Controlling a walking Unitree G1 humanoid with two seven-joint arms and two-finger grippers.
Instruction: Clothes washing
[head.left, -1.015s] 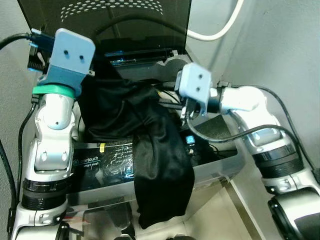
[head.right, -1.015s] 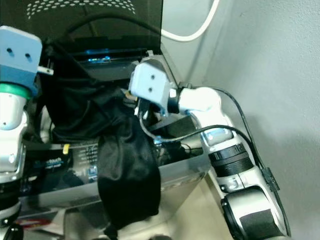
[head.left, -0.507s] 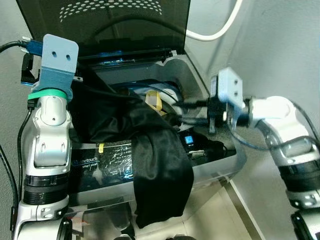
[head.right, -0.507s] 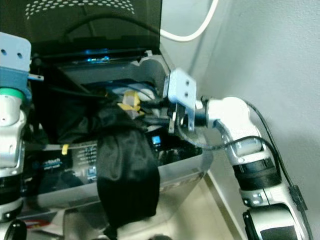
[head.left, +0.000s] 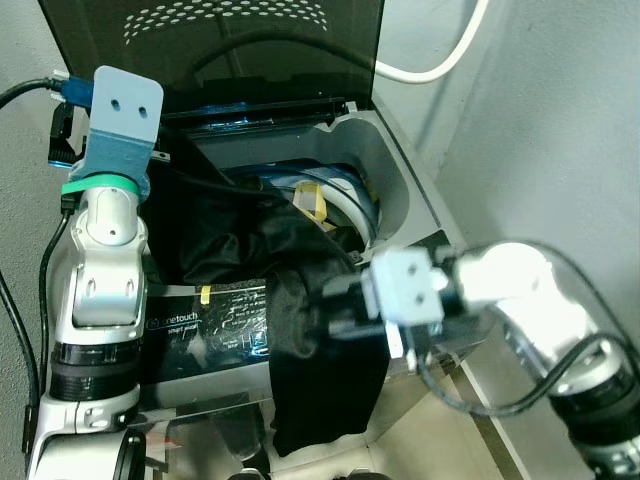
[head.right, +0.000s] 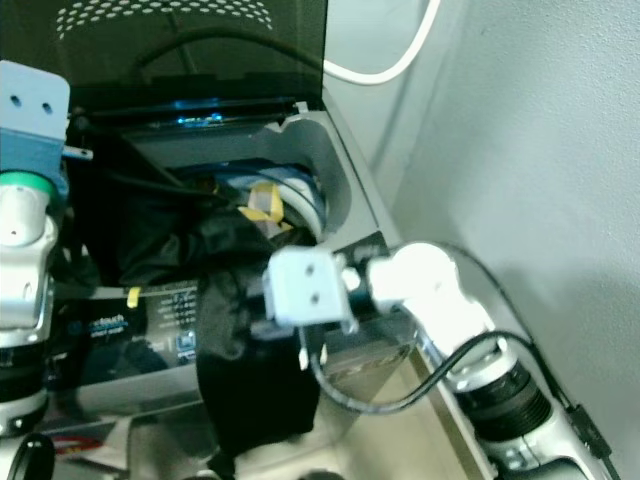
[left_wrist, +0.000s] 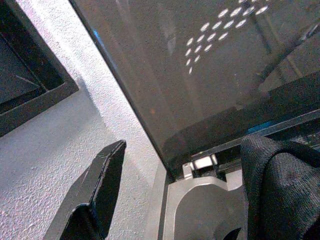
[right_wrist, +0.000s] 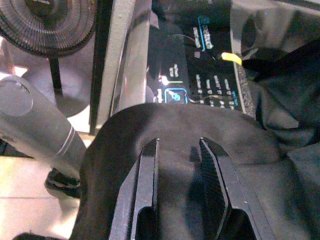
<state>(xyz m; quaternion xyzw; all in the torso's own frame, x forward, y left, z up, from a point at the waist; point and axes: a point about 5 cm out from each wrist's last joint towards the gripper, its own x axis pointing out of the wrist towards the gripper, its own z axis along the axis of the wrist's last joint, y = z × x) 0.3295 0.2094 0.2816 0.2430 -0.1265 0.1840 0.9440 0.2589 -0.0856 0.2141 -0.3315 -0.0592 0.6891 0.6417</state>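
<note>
A top-loading washing machine (head.left: 405, 200) stands with its lid (head.left: 220, 40) raised. A black garment (head.left: 320, 380) spills out of the drum, crosses the control panel (head.left: 215, 315) and hangs down the front. My right gripper (right_wrist: 180, 150) is open and lies flat on the hanging fold, with cloth under both fingers (right_wrist: 150, 185). My left gripper (left_wrist: 180, 165) is raised at the back left corner beside the lid. It is open, with the garment's upper end (left_wrist: 280, 185) draped over one side. A yellow piece (head.left: 312, 203) lies in the drum.
A white hose (head.left: 430, 70) loops on the grey wall behind the machine. The wall runs close along the right side. A fan (right_wrist: 47, 25) stands on the tiled floor in front of the machine. Black cables run along my left arm.
My right arm swung from the drum's right rim forward and down onto the garment at the machine's front. The cloth below my left gripper sagged, uncovering the drum.
</note>
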